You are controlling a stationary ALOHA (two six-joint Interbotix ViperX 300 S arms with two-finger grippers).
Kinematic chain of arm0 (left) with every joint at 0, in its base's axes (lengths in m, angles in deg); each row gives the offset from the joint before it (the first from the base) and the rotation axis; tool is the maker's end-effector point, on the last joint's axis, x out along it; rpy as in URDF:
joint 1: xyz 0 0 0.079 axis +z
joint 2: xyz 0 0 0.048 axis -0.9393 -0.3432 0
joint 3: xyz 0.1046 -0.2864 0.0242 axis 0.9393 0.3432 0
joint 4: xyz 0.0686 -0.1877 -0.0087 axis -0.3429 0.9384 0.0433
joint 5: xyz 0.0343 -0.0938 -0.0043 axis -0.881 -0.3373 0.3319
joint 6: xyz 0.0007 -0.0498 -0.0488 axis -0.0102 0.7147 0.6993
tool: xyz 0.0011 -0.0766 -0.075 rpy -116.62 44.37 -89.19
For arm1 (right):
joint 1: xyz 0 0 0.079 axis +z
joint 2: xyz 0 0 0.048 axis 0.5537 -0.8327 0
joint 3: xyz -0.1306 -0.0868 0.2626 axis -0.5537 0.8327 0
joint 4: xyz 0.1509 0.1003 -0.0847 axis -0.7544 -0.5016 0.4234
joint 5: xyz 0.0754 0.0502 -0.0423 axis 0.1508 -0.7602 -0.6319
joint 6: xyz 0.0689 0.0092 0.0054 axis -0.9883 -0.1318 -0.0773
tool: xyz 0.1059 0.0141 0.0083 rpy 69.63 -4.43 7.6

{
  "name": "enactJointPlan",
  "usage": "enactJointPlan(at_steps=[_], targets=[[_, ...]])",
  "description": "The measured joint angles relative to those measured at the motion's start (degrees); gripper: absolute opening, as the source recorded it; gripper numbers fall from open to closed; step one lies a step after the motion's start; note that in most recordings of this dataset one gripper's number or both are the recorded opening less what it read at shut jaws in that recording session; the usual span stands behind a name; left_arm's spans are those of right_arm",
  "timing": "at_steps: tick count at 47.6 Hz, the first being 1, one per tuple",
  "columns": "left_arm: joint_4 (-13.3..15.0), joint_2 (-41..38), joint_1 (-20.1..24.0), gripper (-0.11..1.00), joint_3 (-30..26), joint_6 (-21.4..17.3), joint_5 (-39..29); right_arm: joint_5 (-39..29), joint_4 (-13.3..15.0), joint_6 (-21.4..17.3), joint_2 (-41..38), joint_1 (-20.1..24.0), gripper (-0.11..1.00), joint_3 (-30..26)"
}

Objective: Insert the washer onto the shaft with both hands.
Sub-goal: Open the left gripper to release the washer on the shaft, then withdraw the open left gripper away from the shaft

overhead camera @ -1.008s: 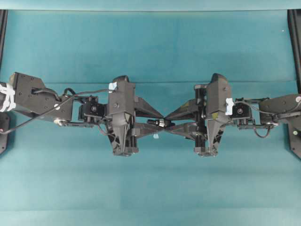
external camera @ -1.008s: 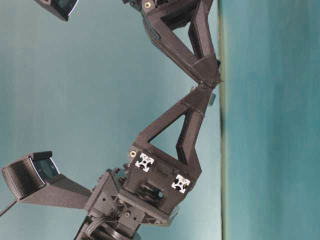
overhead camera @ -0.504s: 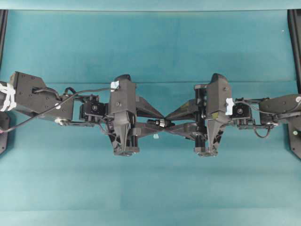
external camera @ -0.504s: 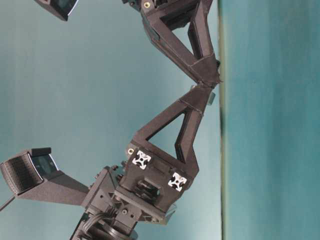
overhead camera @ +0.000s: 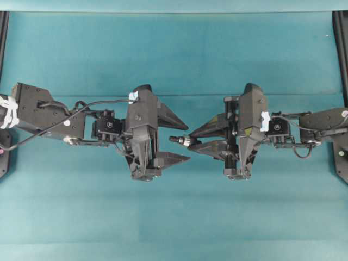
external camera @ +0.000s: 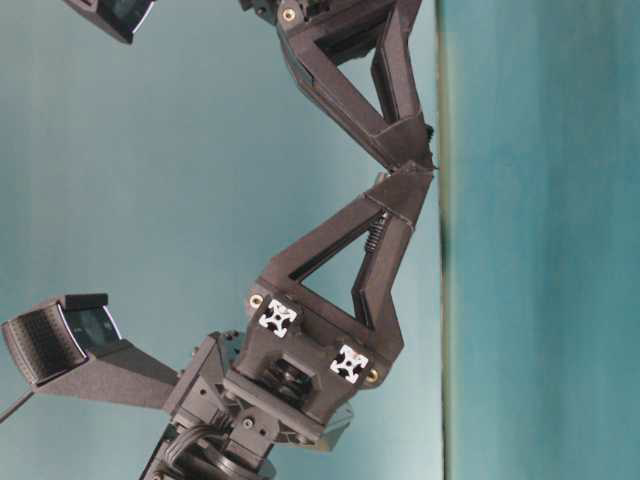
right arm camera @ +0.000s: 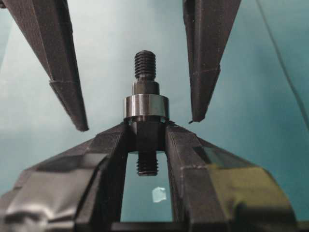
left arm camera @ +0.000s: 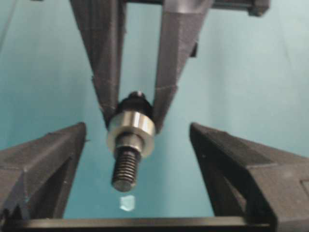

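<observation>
Washer point(left arm camera: 131, 128) seated on shaft point(right arm camera: 145, 121), which the right claw point(overhead camera: 190, 142) clamps above the bench point(overhead camera: 174, 54); left claw point(overhead camera: 187, 142) spread wide, clear of both — withdraw it straight back, avoid nudging.

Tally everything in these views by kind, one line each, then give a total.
Grippers: 2, left gripper and right gripper
Shafts: 1, shaft
Washers: 1, washer
Pale specks on the cloth: 1, speck
Total: 5
</observation>
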Motion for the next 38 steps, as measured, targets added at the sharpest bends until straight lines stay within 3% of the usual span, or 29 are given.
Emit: enactJointPlan(at_steps=[38], targets=[[0.00, 4.22, 0.00, 0.89, 3.08, -0.79, -2.11, -0.35, 0.00, 0.00, 0.00, 0.09, 0.00, -0.09]])
